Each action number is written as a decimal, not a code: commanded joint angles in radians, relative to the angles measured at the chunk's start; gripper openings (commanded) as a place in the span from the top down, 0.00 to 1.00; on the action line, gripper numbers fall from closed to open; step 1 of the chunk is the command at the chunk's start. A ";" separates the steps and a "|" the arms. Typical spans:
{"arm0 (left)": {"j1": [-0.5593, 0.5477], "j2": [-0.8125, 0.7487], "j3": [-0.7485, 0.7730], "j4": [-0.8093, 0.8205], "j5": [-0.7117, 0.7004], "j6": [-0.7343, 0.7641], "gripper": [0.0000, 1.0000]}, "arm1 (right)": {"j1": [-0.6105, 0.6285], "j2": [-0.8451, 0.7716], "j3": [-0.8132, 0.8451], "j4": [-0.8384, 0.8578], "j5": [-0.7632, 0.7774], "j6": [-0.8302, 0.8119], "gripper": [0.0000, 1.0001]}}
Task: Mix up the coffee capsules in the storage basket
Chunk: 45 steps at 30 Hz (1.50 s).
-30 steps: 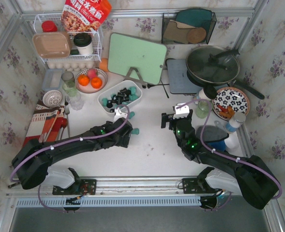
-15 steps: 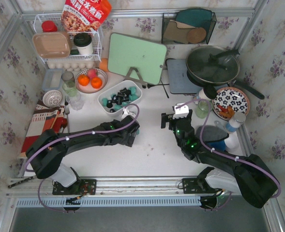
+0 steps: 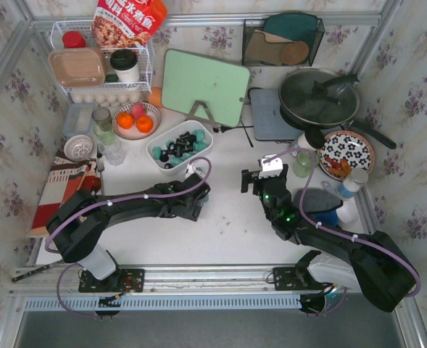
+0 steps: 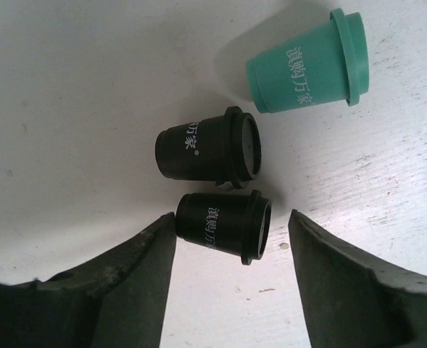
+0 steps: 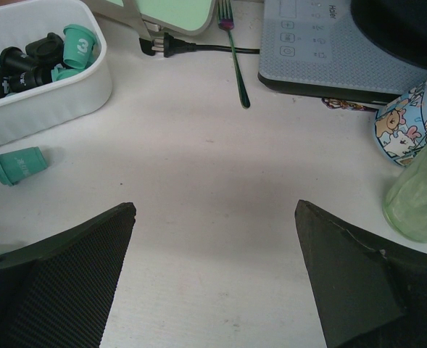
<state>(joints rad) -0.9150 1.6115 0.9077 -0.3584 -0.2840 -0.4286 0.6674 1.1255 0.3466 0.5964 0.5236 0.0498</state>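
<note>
White rounded plastic storage basket (image 5: 54, 109) holds jumbled teal and black cup-shaped coffee capsules (image 5: 43, 51). Just in front of the basket, the left gripper (image 4: 231, 235) stands part open astride a loose black capsule (image 4: 224, 226), not clamping it, with a second black capsule (image 4: 209, 148) and a teal capsule (image 4: 311, 69) beside. Right of the basket, the right gripper (image 5: 213, 217) gapes wide, empty.

The left arm (image 3: 126, 210) stretched low from its base, with the left gripper (image 4: 227, 228) just on the near side of the storage basket (image 3: 199, 154), pointing down, jaws apart. The right arm (image 3: 322, 232) lay bent. The right gripper (image 5: 217, 206) stood wide open, to the right of the basket and clear of it.
</note>
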 commanded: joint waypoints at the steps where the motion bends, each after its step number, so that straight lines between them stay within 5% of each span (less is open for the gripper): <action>1: 0.002 0.013 -0.004 0.042 0.028 -0.012 0.36 | 0.001 0.003 0.006 0.023 0.011 0.001 0.00; 8: 0.002 -0.010 0.005 0.014 0.023 -0.029 0.57 | -0.002 0.020 0.007 0.029 0.025 -0.008 0.00; 20: 0.079 -0.333 0.071 -0.031 -0.023 0.054 0.57 | -0.003 0.020 0.008 0.028 0.037 -0.004 0.00; 33: 0.511 0.142 0.456 0.032 0.120 0.073 0.55 | -0.005 -0.002 0.011 0.013 0.059 0.007 0.00; 38: 0.582 0.323 0.634 -0.006 0.155 0.033 0.55 | -0.005 0.014 0.019 0.008 0.065 0.009 0.00; 45: 0.628 0.425 0.696 0.010 0.201 -0.068 0.47 | -0.005 0.029 0.025 0.003 0.055 0.015 0.00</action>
<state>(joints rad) -0.3000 2.0022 1.5738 -0.3523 -0.1291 -0.4263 0.6617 1.1473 0.3584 0.5922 0.5720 0.0502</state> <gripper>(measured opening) 0.503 0.997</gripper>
